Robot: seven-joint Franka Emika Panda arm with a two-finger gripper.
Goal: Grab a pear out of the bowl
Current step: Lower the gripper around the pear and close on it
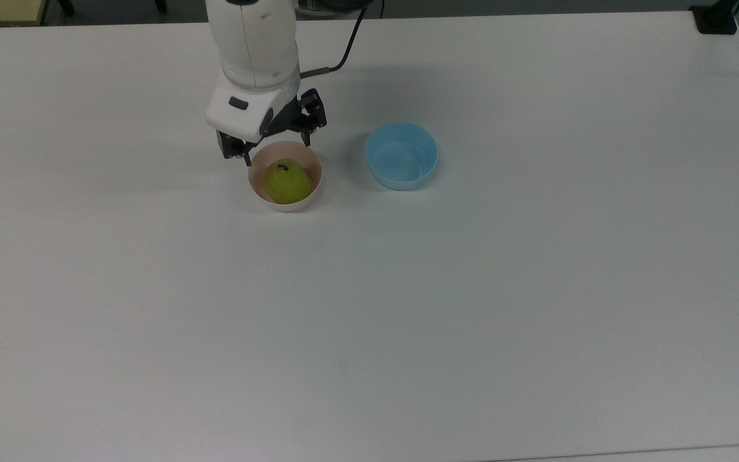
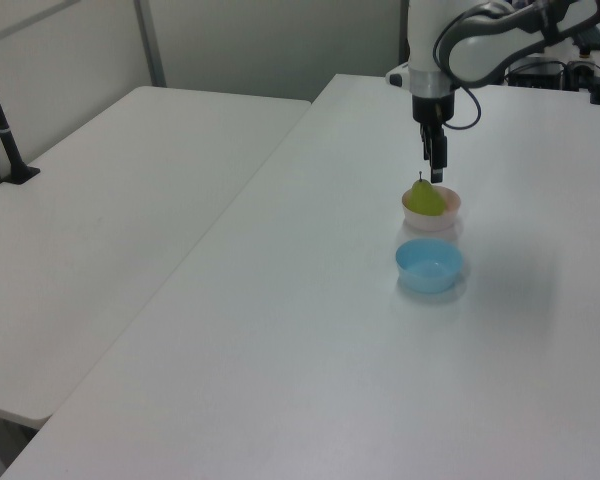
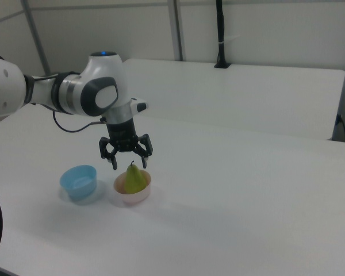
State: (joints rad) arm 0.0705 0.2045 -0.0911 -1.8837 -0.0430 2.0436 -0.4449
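A yellow-green pear (image 1: pixel 287 181) with a short dark stem stands upright in the pale pink bowl (image 1: pixel 292 206) near the table's middle. My gripper (image 1: pixel 276 151) is open and empty, hanging just over the bowl's far rim in the top view. In the right view the gripper (image 3: pixel 129 165) has its fingers spread on either side of the stem's tip, above the pear (image 3: pixel 135 179) and the bowl (image 3: pixel 132 197), touching neither. The left view shows the gripper (image 2: pixel 436 165) edge-on just above the pear (image 2: pixel 426 198) in its bowl (image 2: pixel 432 218).
An empty light blue bowl (image 1: pixel 401 155) sits on the white table to the top view's right of the pink bowl; it is also the blue bowl (image 2: pixel 429 265) (image 3: pixel 79 183) in the side views. A second white table with a black clamped post (image 2: pixel 5 120) adjoins.
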